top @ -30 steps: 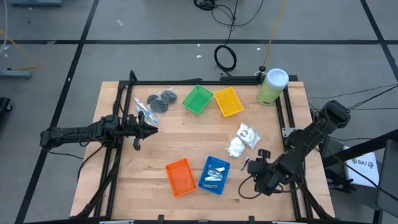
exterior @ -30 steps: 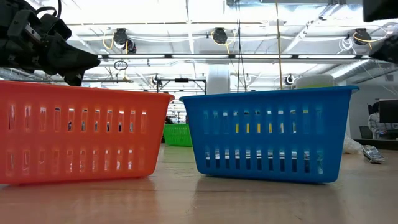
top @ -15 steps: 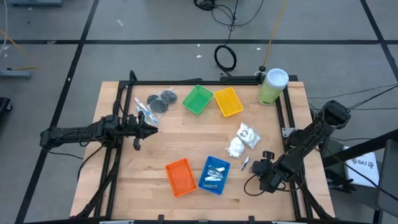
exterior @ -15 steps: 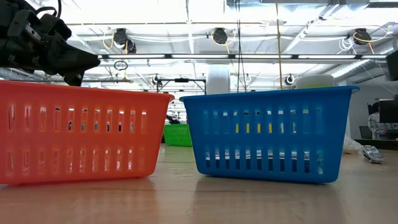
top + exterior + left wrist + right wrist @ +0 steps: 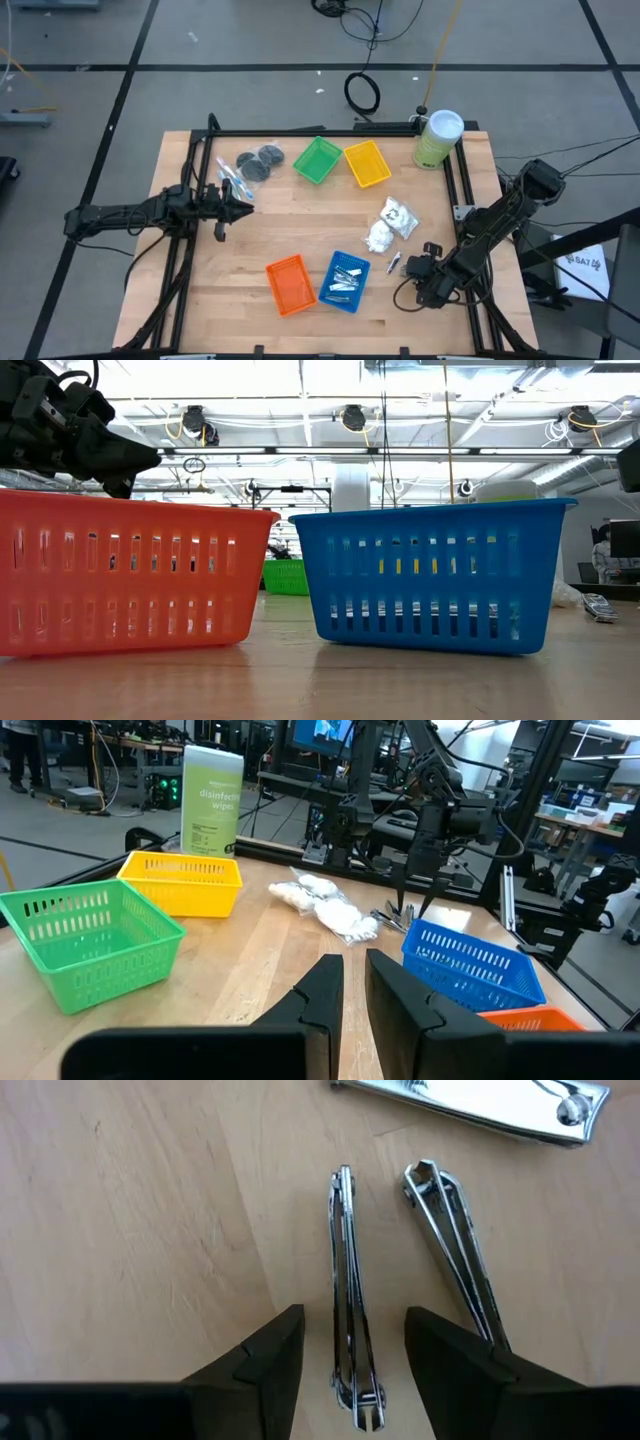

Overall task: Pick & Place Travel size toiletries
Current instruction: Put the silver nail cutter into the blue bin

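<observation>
Jaws of the right gripper (image 5: 345,1345) stand open astride a silver nail clipper (image 5: 347,1295) lying on the counter (image 5: 300,220), two more clippers beside it. Left gripper (image 5: 355,985) hovers with jaws nearly closed, empty, near the grey discs (image 5: 260,160).

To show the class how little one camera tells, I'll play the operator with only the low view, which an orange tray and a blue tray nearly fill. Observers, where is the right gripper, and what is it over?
Observer: The right gripper is low over the table's right side, beside the blue tray. Its open fingers stand on either side of one metal clipper lying on the wood.
Operator: Are there more like it nearby?
Observer: Yes, two more clippers lie close by on the wood, outside the fingers.
Operator: Is anything in the blue tray? I see only its wall.
Observer: Yes, silvery items lie inside it.
</observation>
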